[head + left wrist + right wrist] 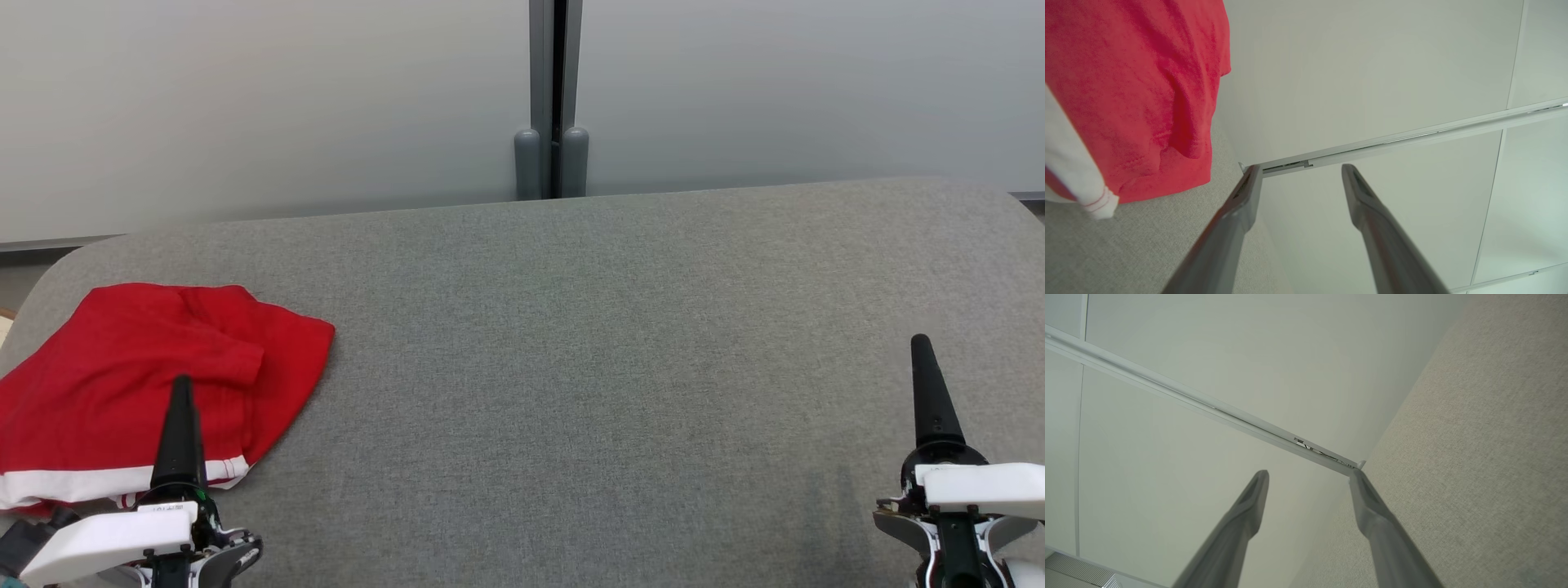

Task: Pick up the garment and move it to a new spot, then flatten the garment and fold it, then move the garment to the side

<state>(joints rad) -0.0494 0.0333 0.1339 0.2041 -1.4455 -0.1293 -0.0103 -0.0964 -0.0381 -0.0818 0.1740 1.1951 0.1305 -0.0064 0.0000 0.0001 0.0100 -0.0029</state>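
At the left end of the grey table [571, 367] lies the rumpled red garment [122, 376], its white-banded near edge just beside the left pincer [1300, 171], fingers spread and empty, while the right pincer [1309, 475], likewise spread and empty, hangs well apart at the right.

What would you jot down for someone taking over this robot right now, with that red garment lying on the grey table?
Left gripper: open, holding nothing, beside the garment.
Right gripper: open, holding nothing, over bare table at the right.
Red garment: lies at the left end of the grey table, layered over itself with some creases, white band along its near edge.
Done: nothing certain. It may already be folded and set aside, but this moment cannot say.
Left, if it is not done: pick it up, move it, flatten, fold, then shift it to the side.
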